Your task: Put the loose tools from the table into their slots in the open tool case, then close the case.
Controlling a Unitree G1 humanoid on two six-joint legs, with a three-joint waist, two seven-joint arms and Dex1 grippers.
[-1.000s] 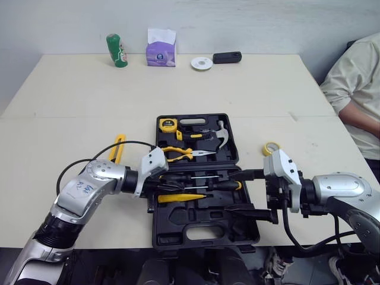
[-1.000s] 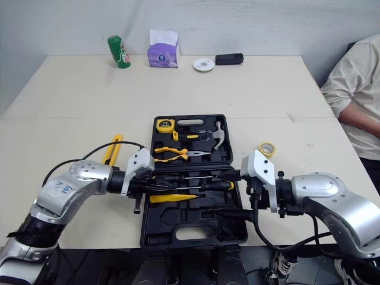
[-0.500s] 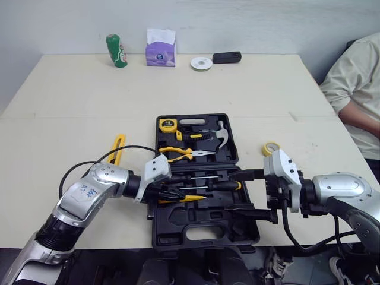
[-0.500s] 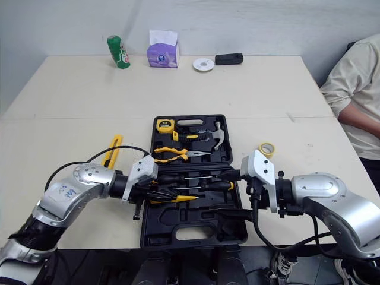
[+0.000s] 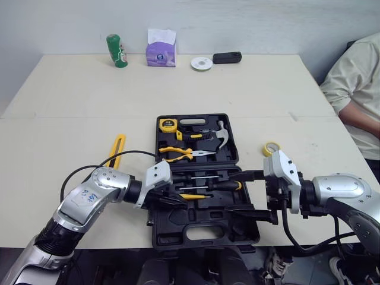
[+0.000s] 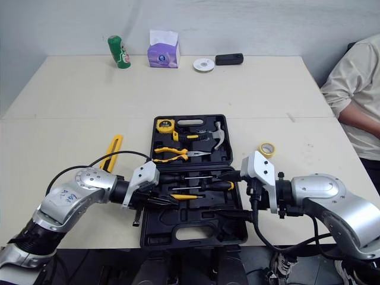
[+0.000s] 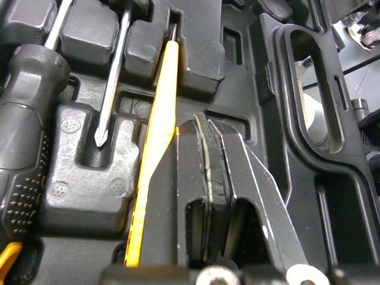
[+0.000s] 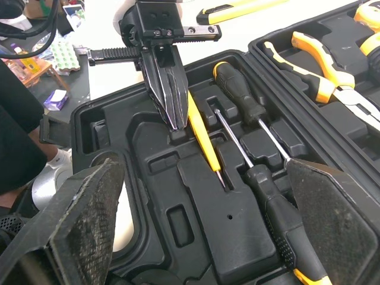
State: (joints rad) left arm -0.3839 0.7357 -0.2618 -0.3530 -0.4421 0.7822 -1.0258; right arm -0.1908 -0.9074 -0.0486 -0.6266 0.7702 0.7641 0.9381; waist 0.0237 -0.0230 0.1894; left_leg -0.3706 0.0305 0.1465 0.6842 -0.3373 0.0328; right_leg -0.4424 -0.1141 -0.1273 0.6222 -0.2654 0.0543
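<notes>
- The left gripper [image 8: 174, 119], fingers pressed together and empty, is resting inside the open tool case [image 5: 196, 228], just beside a yellow screwdriver [image 5: 193, 196].
- The right gripper [image 5: 249, 193] is hovering with fingers spread wide at the case's right edge.
- A yellow utility knife [image 5: 118, 148] is lying loose on the table [image 5: 71, 119], left of the case.

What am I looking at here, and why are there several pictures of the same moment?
A two-armed humanoid robot packs a black plastic tool case, open on a beige table. Two pictures come from its head, looking down; two from cameras on its wrists. The left gripper, fingers shut, sits beside a slim yellow tool in the case, holding nothing. The right gripper hangs open over the case. A long yellow tool and a yellow tape roll lie loose on the table. A person in a beige shirt is at the right.
</notes>
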